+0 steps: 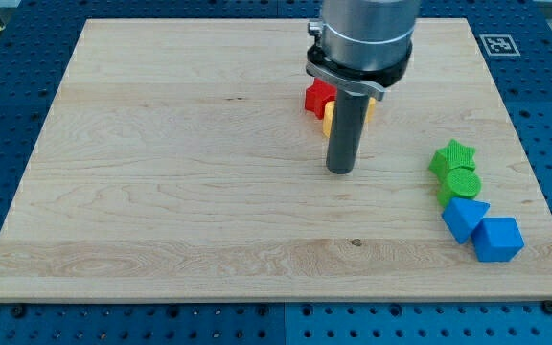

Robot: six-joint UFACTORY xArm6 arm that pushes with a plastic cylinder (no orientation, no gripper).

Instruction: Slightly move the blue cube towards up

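- Rig: one arm ending in a plain dark rod. There is no claw on it, so nothing opens, closes or holds anything; the rod can only push.
- My tip [340, 171] rests on the wooden board [161, 172] near the middle, somewhat toward the view's right, touching no block.
- Target: the blue cube [498, 239] sits near the board's right edge, low in the view, the lowest piece of a close cluster.
- Cluster, from the view's top downward: green star [453, 155], green round block [463, 182], blue angular block [463, 218], whose exact shape I cannot make out, then the cube just beside it, seemingly touching.
- Behind the rod: a red block [318, 96] and a yellow block [328, 117], both partly hidden by the arm, so their shapes are unclear.
- Placement read: the tip is well apart from the cube, up and to its left. My judgement is that the push has not begun.
- Reasoning: a push toward the view's top needs the tip below the cube, in the bare strip between it and the board's bottom edge.
- Risk, as I judge it: the blue angular block lies up-left of the cube; an off-centre shove could drag it along or nudge the green pieces.
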